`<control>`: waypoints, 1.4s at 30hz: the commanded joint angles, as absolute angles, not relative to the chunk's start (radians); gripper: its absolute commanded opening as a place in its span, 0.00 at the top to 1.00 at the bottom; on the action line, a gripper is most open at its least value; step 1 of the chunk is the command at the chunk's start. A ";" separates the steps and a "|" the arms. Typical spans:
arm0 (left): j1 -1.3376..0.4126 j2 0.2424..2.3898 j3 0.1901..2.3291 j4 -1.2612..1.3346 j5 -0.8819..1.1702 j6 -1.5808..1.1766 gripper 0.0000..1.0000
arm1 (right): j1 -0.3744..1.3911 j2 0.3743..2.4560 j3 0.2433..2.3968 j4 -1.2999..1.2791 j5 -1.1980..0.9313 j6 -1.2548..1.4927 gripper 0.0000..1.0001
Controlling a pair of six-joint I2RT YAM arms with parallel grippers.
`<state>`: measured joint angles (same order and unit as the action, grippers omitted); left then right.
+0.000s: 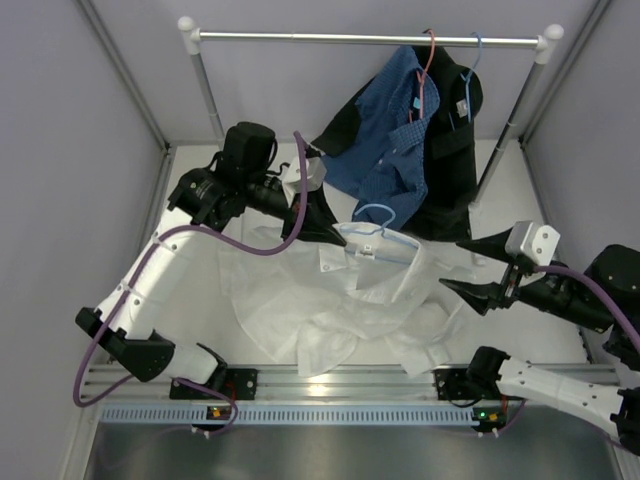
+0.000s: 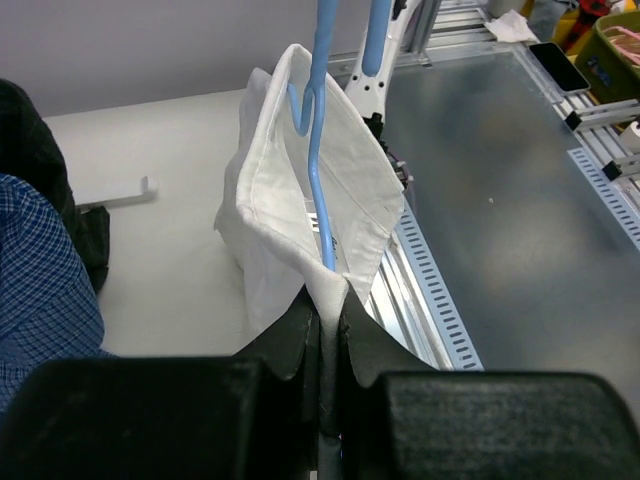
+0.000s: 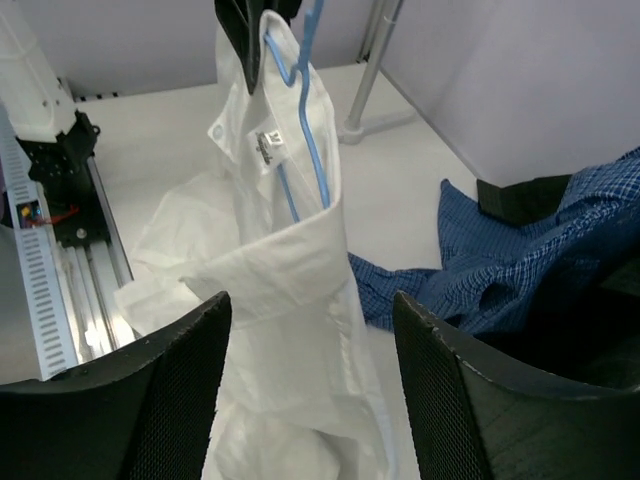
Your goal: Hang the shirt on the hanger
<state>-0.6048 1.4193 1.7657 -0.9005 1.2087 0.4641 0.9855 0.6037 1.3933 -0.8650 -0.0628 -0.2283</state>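
The white shirt [image 1: 335, 305] lies crumpled on the table, its collar [image 2: 350, 190] lifted. The thin light-blue hanger [image 1: 385, 232] runs inside the collar, with its hook [image 1: 375, 212] sticking up. My left gripper [image 1: 338, 236] is shut on the collar's edge, white cloth pinched between its jaws [image 2: 325, 292] and the hanger wire [image 2: 318, 150] just beyond them. My right gripper [image 1: 452, 265] stands open to the right of the shirt. In its wrist view the gripper [image 3: 312, 298] has its fingers apart on either side of the folded collar [image 3: 290, 260], not touching it.
A rack's rail [image 1: 370, 39] crosses the back. A blue checked shirt [image 1: 395, 130] hangs on it from a red hanger [image 1: 428, 55], a black garment [image 1: 455, 150] from a blue one [image 1: 474, 60]. The rack's posts [image 1: 510, 130] stand behind. An aluminium rail [image 1: 340, 382] runs along the near edge.
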 commanded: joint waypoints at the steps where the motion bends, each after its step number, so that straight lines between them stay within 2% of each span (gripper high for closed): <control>1: -0.607 1.398 1.789 -0.922 1.342 0.529 1.00 | 0.996 0.658 1.428 -0.976 -0.005 -0.261 0.39; 5: -0.607 1.385 1.787 -0.922 1.382 0.537 1.00 | 0.994 0.736 1.445 -0.965 -0.063 -0.305 0.45; 10: -0.607 1.374 1.789 -0.922 1.402 0.531 1.00 | 0.994 0.744 1.447 -0.888 -0.302 -0.319 0.46; 13: -0.609 1.368 1.787 -0.922 1.430 0.534 1.00 | 0.994 0.758 1.440 -0.868 -0.304 -0.327 0.48; 28: -0.609 1.345 1.779 -0.922 1.477 0.548 1.00 | 0.985 0.830 1.425 -0.795 -0.363 -0.321 0.71; 31: -0.609 1.347 1.772 -0.922 1.471 0.551 1.00 | 0.980 0.842 1.439 -0.796 -0.403 -0.316 0.69; 33: -0.609 1.347 1.770 -0.923 1.462 0.551 1.00 | 0.979 0.850 1.439 -0.798 -0.425 -0.313 0.63; 37: -0.609 1.348 1.763 -0.923 1.454 0.551 1.00 | 0.968 0.847 1.427 -0.798 -0.454 -0.310 0.63; 39: -0.609 1.347 1.758 -0.923 1.450 0.552 1.00 | 0.956 0.850 1.428 -0.796 -0.468 -0.310 0.77; 42: -0.609 1.345 1.755 -0.923 1.451 0.555 1.00 | 0.943 0.857 1.436 -0.798 -0.483 -0.310 0.90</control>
